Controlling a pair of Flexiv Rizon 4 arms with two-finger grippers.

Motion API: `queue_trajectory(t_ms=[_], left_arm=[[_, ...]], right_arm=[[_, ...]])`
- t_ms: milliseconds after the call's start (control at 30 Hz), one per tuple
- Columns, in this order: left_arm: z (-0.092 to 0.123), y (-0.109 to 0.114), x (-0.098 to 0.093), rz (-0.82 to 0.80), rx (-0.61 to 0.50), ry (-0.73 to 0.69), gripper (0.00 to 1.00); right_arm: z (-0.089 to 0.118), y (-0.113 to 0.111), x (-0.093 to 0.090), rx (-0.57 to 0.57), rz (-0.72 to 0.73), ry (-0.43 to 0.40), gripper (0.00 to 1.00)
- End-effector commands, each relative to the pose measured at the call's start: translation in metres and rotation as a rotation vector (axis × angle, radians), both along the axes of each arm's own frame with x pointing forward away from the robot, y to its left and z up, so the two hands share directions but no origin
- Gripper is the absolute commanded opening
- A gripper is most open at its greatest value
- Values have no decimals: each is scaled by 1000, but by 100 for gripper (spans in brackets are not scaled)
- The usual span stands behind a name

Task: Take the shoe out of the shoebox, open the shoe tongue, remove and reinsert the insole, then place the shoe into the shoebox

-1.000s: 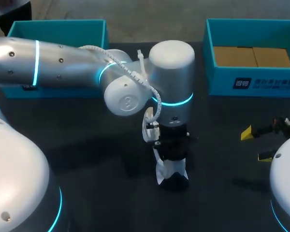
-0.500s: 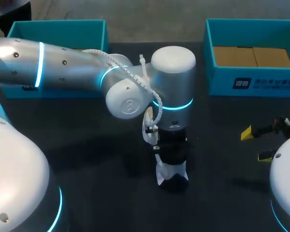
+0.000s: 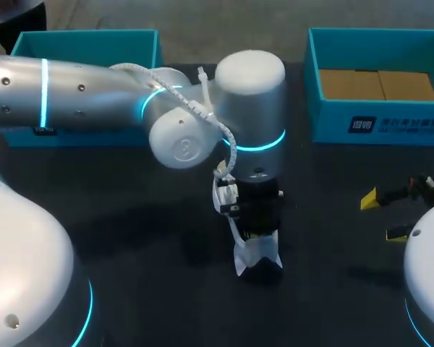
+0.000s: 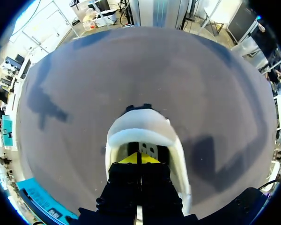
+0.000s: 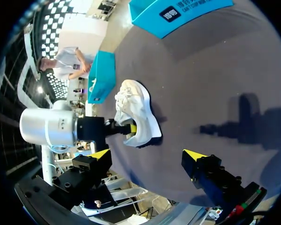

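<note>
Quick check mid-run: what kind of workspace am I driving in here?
Looks like a robot test bench, probably a lab: a dark table, a teal shoebox at its far edge, and a white shoe under my left arm.

1. A dark, matte table (image 3: 130, 217) spreads across the head view.
2. Overhead light falls evenly on its surface, without glare.
3. Soft-edged shadows (image 4: 47, 105) lie across the table in both wrist views.
</note>
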State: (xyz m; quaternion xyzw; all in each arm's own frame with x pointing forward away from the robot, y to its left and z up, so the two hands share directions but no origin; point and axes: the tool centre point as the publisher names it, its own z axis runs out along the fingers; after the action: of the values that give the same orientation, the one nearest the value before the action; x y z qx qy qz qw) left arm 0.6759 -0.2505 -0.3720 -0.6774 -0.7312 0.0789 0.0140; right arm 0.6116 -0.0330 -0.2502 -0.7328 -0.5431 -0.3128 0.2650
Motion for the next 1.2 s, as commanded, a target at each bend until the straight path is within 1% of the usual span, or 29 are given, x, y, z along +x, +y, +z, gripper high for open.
queue_trajectory(t_ms=[33,100,133,200,233,300,367,433,567,633,700,733,767,1033,1200], left_arm=[[10,12,2,4,-8,-16,0],[10,12,4,6,-6,-18,0],[10,13,5,7,-3,-20,13],[10,15,6,9,-1,-22,18],[10,16,7,11,2,-23,24],[9,17,9,15,7,-25,37],[8,18,11,19,12,-25,63],[7,18,13,24,16,-27,67],[6,18,15,26,19,-31,69],[5,17,17,26,22,-34,76],[4,17,18,27,27,-35,80],[4,17,19,28,28,-36,85],[4,17,20,29,29,-37,87],[13,23,33,57,23,-51,86],[19,25,37,67,18,-48,86]], right_arm=[[1,1,-2,-4,-2,0,100],[1,1,-2,-4,-2,0,100],[1,1,-2,-4,-2,0,100],[1,1,-2,-4,-2,0,100],[1,1,-2,-4,-2,0,100],[1,1,-2,-4,-2,0,100],[1,1,-2,-4,-2,0,100],[1,1,-2,-4,-2,0,100],[1,1,-2,-4,-2,0,100],[1,1,-2,-4,-2,0,100],[1,1,-2,-4,-2,0,100],[1,1,-2,-4,-2,0,100],[1,1,-2,-4,-2,0,100],[1,1,-2,-4,-2,0,100],[1,1,-2,-4,-2,0,100]])
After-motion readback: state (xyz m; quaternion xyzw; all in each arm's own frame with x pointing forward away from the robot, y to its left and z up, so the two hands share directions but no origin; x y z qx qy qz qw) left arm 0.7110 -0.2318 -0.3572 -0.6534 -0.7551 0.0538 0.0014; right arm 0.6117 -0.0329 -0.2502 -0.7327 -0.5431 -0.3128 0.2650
